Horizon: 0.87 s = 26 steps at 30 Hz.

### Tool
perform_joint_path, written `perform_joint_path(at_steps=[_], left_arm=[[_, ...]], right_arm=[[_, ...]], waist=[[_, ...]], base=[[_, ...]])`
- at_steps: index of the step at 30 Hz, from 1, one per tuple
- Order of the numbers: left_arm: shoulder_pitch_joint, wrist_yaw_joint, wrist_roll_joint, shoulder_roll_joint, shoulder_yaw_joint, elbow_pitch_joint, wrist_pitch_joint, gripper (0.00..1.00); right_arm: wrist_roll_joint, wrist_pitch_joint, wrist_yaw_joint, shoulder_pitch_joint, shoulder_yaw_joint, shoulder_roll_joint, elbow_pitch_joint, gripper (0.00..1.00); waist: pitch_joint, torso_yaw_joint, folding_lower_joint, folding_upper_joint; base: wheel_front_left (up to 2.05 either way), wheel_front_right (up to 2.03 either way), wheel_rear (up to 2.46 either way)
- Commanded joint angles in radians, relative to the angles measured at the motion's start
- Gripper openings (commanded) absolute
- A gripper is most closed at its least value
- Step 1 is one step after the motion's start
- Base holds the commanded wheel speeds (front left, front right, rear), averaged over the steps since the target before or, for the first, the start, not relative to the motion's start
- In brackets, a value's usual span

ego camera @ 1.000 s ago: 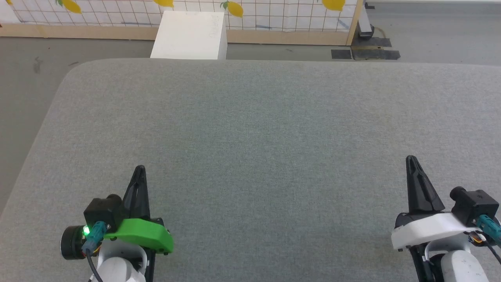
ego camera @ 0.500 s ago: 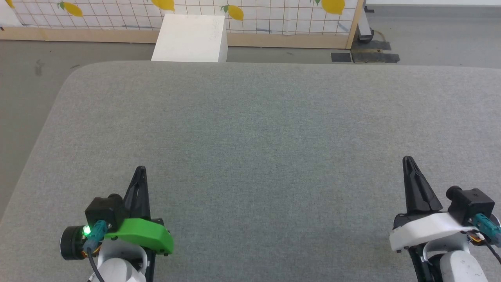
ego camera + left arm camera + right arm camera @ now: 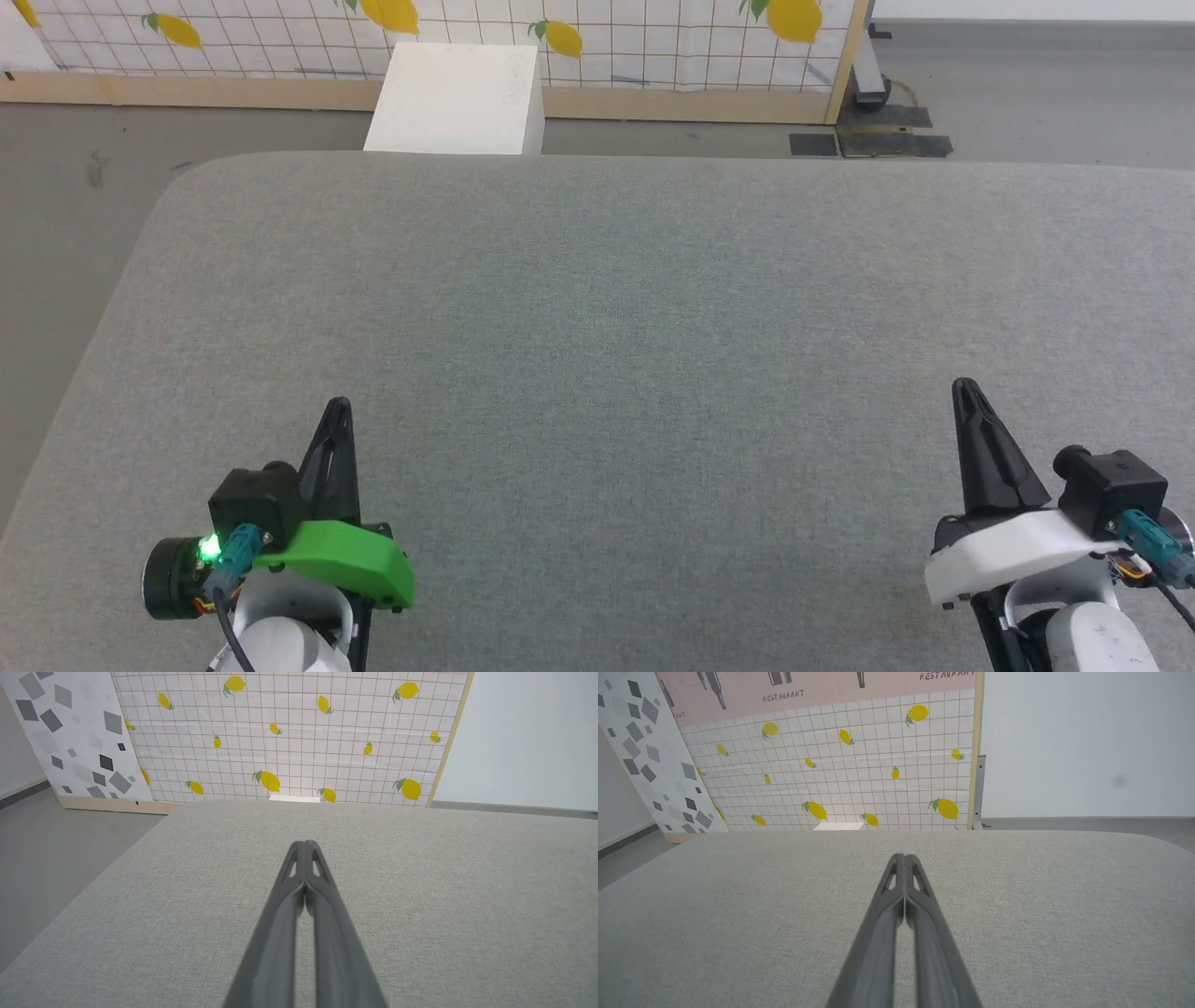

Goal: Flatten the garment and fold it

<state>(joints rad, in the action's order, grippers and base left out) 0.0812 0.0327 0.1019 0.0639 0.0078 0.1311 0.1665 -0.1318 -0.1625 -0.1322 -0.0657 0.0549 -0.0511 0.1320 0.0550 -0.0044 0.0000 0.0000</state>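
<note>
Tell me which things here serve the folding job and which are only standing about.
For the job: wide grey fabric-covered table; left hand, long dark fingers shut; right hand, also shut.
Standing about: rigid white box beyond the table; lemon-printed grid panel; white panel with grey diamonds.

Two grippers (image 3: 338, 405) (image 3: 963, 386), one white box (image 3: 455, 98), one padded surface (image 3: 597, 308).
</note>
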Motion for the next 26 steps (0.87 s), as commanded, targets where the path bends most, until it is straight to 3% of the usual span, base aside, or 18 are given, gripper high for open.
perform_joint_path(at_steps=[1, 26], left_arm=[[-0.019, -0.006, -0.010, -0.004, -0.001, -0.007, -0.009, 0.00], [-0.040, -0.016, -0.042, -0.007, -0.003, -0.050, -0.064, 0.00]], right_arm=[[0.007, 0.006, 0.001, 0.012, -0.004, 0.000, -0.011, 0.00], [0.051, 0.061, 0.001, 0.031, -0.022, 0.001, -0.053, 0.00]], waist=[[-0.001, 0.000, 0.0000, 0.0000], [-0.020, 0.002, 0.0000, 0.0000]], base=[[0.00, 0.00, 0.00], [0.00, 0.00, 0.00]])
